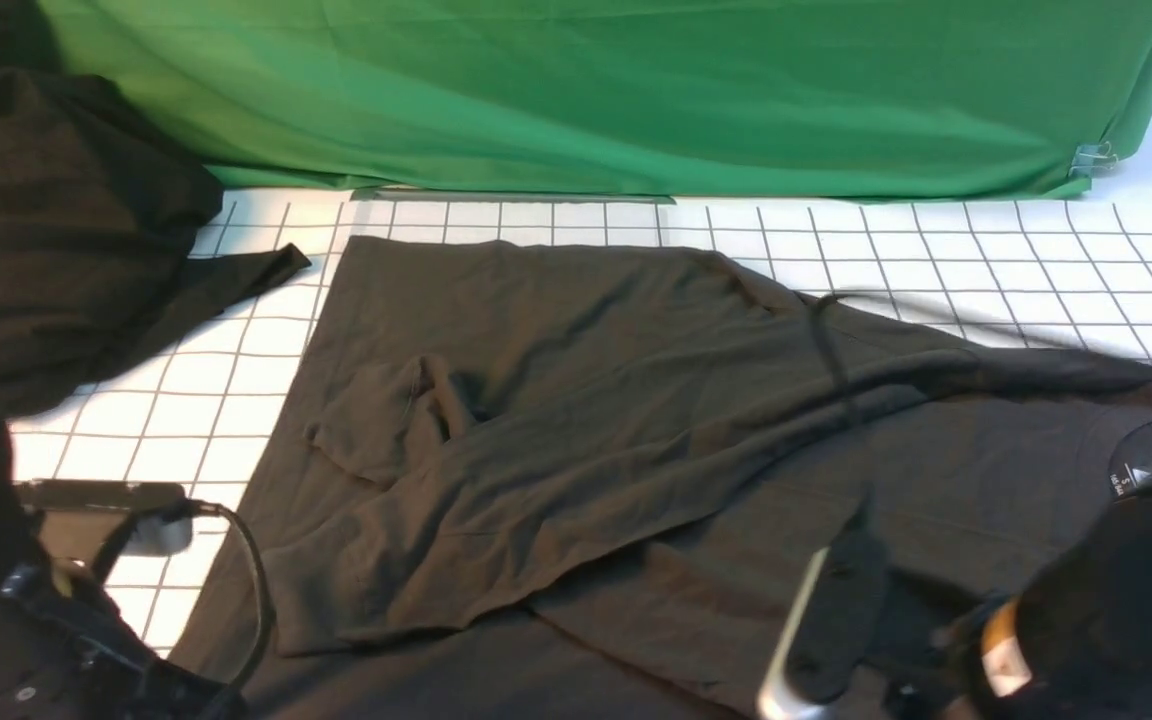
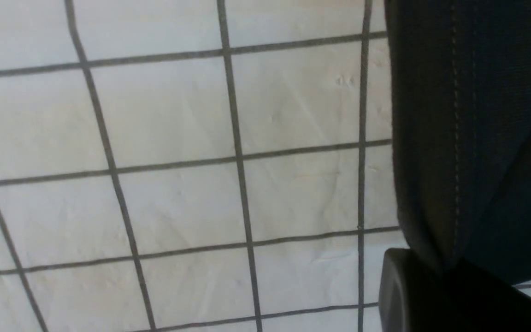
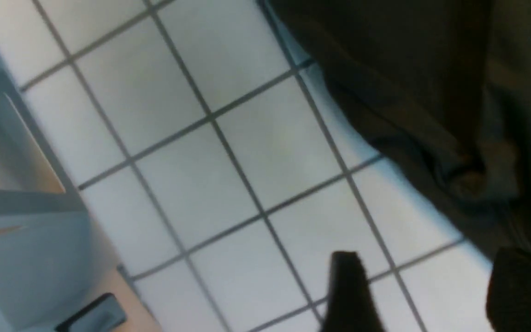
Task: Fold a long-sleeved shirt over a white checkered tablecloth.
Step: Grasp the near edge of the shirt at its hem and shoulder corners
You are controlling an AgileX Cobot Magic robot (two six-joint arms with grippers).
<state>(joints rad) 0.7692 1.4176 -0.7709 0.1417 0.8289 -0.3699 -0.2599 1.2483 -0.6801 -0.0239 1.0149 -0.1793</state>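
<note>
With left gripper [image 2: 450, 276] seemingly clamped on the long-sleeved shirt [image 1: 586, 400] hem and right gripper [image 3: 431, 295] spread empty just beside it, risks a one-sided pull dragging the bunched sleeve crooked.

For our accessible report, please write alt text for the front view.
A charcoal long-sleeved shirt lies partly folded on a white checkered tablecloth, one sleeve laid across its body. Another dark garment lies far left; a green cloth hangs behind.
</note>
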